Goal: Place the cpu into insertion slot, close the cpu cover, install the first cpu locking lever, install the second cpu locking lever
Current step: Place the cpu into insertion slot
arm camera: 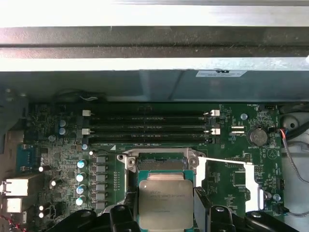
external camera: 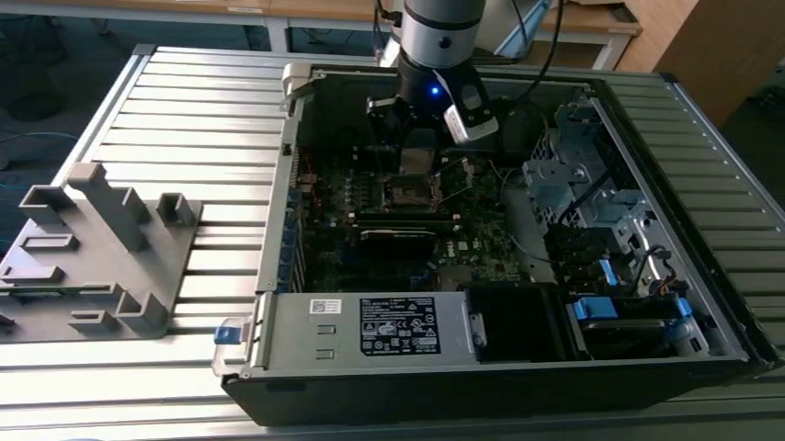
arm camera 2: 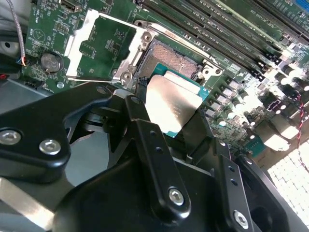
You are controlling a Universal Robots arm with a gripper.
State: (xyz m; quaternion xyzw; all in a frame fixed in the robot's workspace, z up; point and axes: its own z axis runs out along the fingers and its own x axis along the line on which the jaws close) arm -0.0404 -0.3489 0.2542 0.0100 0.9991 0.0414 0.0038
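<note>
Arm reaches down into the open case [external camera: 278,197], over the board. Gripper [arm camera: 165,216] is partly closed, its two black fingers [arm camera: 126,212] pinching the cpu [arm camera: 165,199] by opposite edges, silver face toward the camera in both wrist views. The cpu hangs just beside the slot [arm camera: 161,163] and overlaps its near rim in the first wrist view. It is not seated, and I cannot tell how high above the board it sits. The slot lies bare with its dark centre exposed. The cover [arm camera 2: 76,43] is swung fully back on its hinge and lies over the green board beside the slot, out of the cpu's path. The memory slots [arm camera: 145,123] run along the slot's far side. Levers are too hard to pick out to say how they lie. Risks, as I judge them: the grip is on thin edges only, so a small slip could tilt the chip and drop one corner into the contacts first, which would bend them. If the chip's outline is not square to the rim when it goes down, it could ride up on the frame instead of dropping in. Letting go while it is off-centre would leave it propped on the rim. The fingers flank the chip closely and could catch the frame or the cover's hinge side as they descend.
</note>
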